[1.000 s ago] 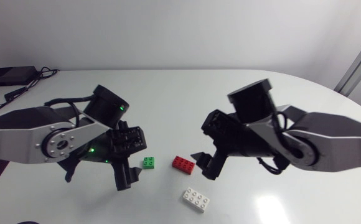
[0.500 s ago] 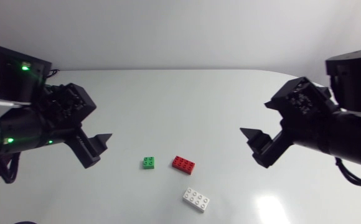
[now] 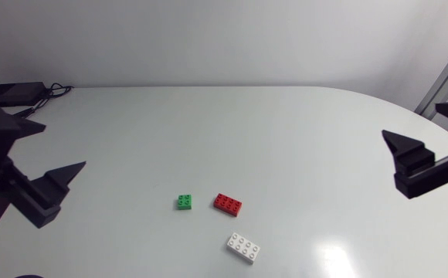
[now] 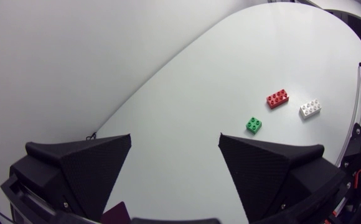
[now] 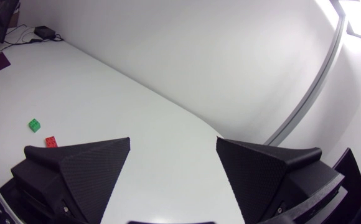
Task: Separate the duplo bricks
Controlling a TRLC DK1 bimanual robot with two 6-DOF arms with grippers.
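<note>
Three duplo bricks lie apart from one another on the white table (image 3: 286, 139): a small green brick (image 3: 184, 201), a red brick (image 3: 227, 204) just right of it, and a white brick (image 3: 242, 248) nearer the front edge. At the table's left edge my left gripper (image 3: 63, 147) stands open and empty, far from the bricks. In its wrist view the left gripper (image 4: 175, 138) has the green brick (image 4: 253, 124), red brick (image 4: 278, 98) and white brick (image 4: 310, 108) well ahead of it. My right gripper (image 3: 409, 121) is open and empty at the right edge. Past the right gripper (image 5: 173, 142), the green brick (image 5: 34, 124) and red brick (image 5: 51, 142) show beside one finger.
A black box (image 3: 11, 94) with cables sits at the table's back left corner, and the same black box (image 5: 43, 30) shows far off in the right wrist view. The table's rounded edge curves along the right side.
Both arms have drawn back from the bricks, the left to the left edge and the right to the right edge. The three bricks have not moved.
</note>
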